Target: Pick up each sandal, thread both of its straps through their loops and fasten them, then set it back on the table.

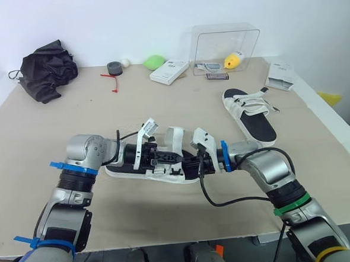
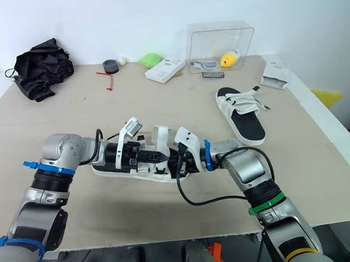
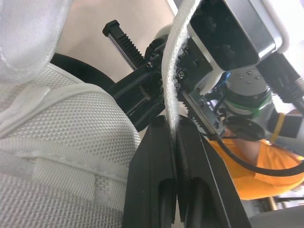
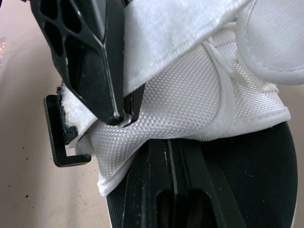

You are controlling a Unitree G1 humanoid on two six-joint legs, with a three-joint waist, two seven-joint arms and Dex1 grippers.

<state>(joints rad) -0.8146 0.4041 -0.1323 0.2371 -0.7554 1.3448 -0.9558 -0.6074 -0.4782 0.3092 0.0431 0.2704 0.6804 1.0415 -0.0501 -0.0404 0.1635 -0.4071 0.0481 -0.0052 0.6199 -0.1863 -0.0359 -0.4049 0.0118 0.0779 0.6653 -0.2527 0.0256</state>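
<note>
We find one sandal [image 1: 133, 171] lying at the front centre of the surface [image 1: 56, 132]. The left gripper [image 3: 173, 124] pinches its strap [image 3: 172, 71]. The right gripper [image 4: 164, 142], fingers pressed together, touches the woven upper [image 4: 190, 95]. A second sandal [image 1: 249, 116] lies far right.

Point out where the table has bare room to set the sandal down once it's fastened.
Widest free patch: table between the black bundle and the near sandal. Also bare: the middle strip between the white box and that sandal. Crowded: the far edge around the clear box, and the right side by the second sandal.
</note>
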